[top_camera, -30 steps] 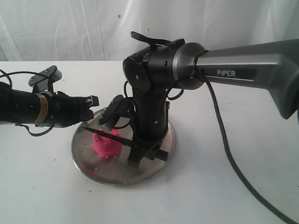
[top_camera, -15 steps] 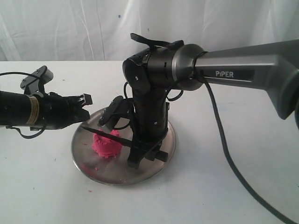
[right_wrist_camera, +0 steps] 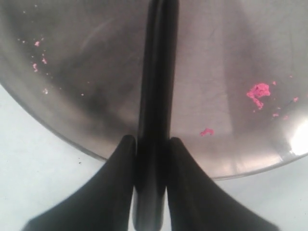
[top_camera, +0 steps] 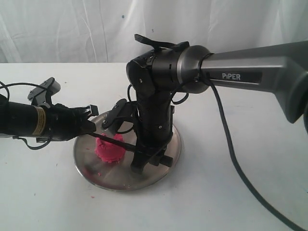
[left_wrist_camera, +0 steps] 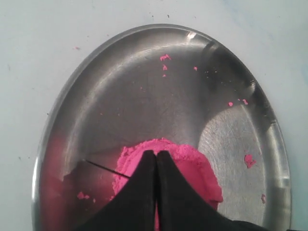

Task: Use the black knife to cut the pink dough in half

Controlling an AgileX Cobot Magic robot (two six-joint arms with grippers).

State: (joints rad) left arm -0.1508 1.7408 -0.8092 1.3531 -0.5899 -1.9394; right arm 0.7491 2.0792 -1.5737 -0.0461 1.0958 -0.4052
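In the exterior view the right arm (top_camera: 156, 110) is hiding the black knife's (top_camera: 115, 142) handle; the left gripper (left_wrist_camera: 155, 156) is covering the knife's tip.

I see the dough (top_camera: 109, 150) as one bright pink, ridged mound, still in a single piece, sitting on the plate (top_camera: 110, 179) left of its centre. The knife (right_wrist_camera: 155, 72) is slim and all black, raised off the plate and nearly level. Its blade crosses the dough's top, tip toward the plate's left rim. I can't tell whether the edge has bitten in.
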